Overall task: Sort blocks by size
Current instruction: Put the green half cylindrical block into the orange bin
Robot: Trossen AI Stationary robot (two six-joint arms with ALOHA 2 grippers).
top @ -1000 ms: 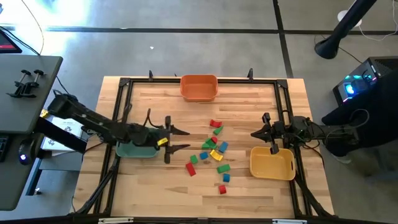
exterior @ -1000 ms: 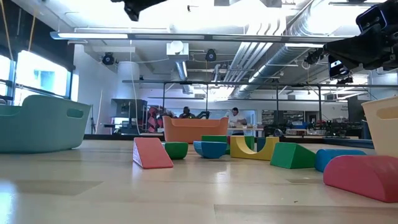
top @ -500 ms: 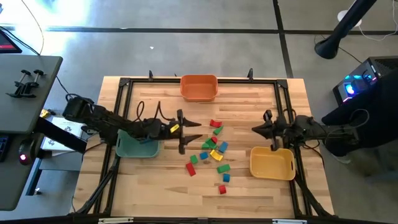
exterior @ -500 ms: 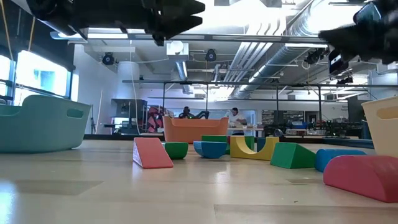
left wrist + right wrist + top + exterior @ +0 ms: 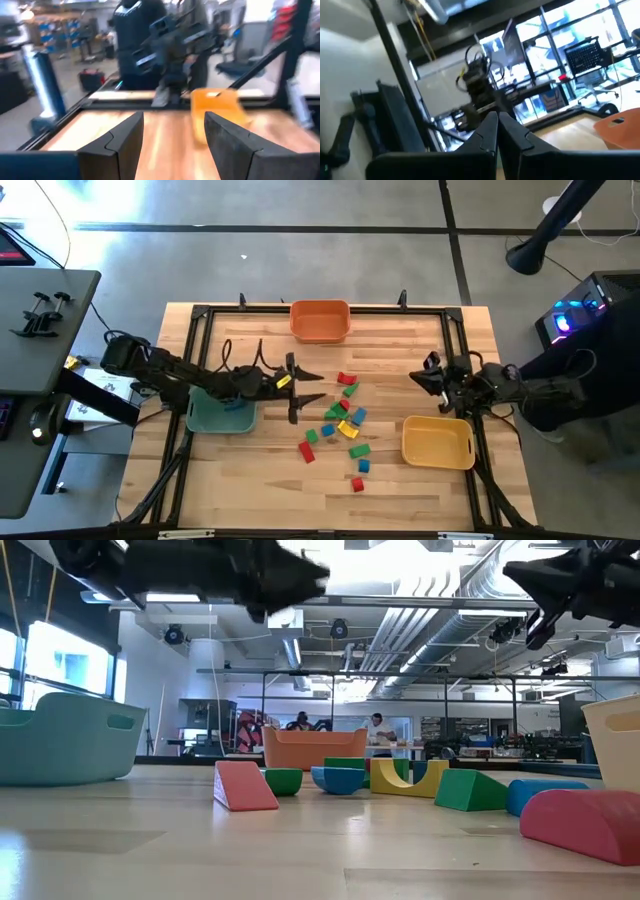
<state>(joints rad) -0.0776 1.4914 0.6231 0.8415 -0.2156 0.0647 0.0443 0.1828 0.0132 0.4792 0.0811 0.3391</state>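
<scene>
Two dark, jointed arms trail black cables; the left end effector (image 5: 312, 389) bears a yellow tag.

We see the blocks (image 5: 342, 423) clustered mid-table between two bins (image 5: 222, 416) (image 5: 437, 442), a third bin (image 5: 320, 320) behind them.

Overhead, table-level, two wrist views

**No legible text**

No readable words, labels, brands, numbers or signs anywhere in the four views. Nothing printed on the blocks (image 5: 340, 423), on the bins or on the wooden table (image 5: 250, 480). A small yellow tag (image 5: 283, 383) just behind the left gripper's fingers: too small to read. Screens and panels in the room beyond the table: blurred, nothing legible.
</scene>
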